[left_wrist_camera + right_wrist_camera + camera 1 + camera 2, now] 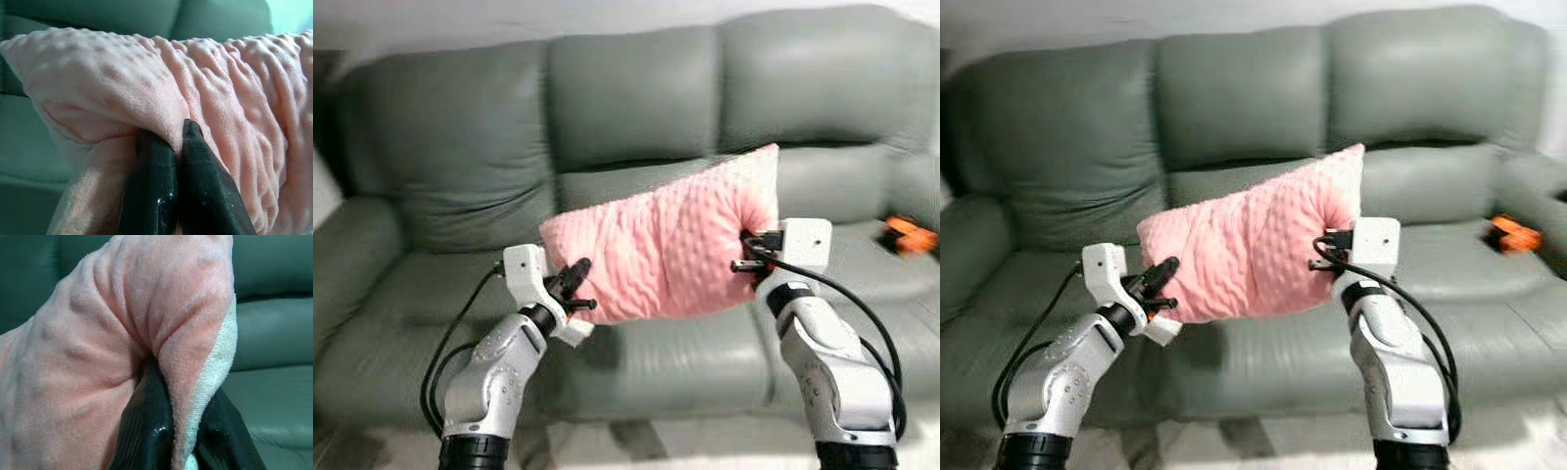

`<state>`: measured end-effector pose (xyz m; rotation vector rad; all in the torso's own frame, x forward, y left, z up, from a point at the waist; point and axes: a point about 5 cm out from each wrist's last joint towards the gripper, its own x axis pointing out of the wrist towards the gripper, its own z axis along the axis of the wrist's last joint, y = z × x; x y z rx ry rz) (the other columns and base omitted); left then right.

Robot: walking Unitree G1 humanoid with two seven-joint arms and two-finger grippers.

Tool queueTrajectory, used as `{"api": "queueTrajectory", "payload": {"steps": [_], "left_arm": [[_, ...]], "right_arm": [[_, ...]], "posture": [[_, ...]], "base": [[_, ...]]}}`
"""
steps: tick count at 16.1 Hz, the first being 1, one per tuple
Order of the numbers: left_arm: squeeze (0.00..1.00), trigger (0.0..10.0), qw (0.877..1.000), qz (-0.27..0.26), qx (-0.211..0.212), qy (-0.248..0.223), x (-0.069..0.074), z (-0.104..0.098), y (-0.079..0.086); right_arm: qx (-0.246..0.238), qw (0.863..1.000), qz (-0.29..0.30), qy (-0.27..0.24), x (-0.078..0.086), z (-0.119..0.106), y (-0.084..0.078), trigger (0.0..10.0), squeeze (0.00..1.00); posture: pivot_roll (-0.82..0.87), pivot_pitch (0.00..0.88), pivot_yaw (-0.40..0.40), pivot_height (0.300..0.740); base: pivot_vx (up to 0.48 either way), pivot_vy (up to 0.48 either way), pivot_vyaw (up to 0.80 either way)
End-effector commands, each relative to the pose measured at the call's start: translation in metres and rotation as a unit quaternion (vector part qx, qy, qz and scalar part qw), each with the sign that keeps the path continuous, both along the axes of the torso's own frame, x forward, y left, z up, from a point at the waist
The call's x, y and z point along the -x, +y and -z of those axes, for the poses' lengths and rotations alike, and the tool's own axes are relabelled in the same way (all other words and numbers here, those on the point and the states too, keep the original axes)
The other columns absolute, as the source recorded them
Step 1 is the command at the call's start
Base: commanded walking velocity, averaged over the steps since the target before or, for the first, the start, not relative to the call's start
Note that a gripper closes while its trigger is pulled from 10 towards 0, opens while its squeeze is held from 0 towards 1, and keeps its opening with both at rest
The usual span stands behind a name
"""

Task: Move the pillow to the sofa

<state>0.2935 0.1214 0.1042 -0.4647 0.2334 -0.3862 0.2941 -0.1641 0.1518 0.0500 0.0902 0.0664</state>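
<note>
Pillow (666, 240), pink and dimpled, hangs in the air above the seat of the grey sofa (636, 98), held at both ends. Both arms reach forward and up: the left claw (178, 142) pinches a fold at its lower left corner, and the right claw (183, 396) is clamped on its right edge.

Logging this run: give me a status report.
Left gripper and right gripper both shut on pillow. Pillow held above sofa seat. Orange thing far right, clear.
</note>
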Motion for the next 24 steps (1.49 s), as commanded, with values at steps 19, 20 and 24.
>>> {"api": "queueTrajectory", "payload": {"steps": [19,20,24], "left_arm": [[0.0,10.0,1.0,0.022,0.002,-0.017,0.0023,-0.0053,-0.0025],[0.0,10.0,1.0,0.023,0.003,-0.017,0.0024,-0.005,-0.0027],[0.0,10.0,0.999,0.032,0.009,-0.026,0.0034,-0.0066,-0.004]], "right_arm": [[0.001,1.0,-0.01,0.001,0.0003,0.0006,0.0067,10.0,0.0],[0.002,1.0,-0.009,0.002,0.0003,0.001,0.0069,10.0,0.0],[0.002,1.0,-0.008,0.003,0.0009,0.0015,0.0068,10.0,0.0]], "posture": [[-0.21,0.0,0.081,0.74],[-0.21,0.0,0.081,0.74],[-0.21,0.0,0.082,0.74]], "base": [[0.177,0.0,-0.28],[0.0,0.0,0.0],[0.142,0.0,0.0]]}}
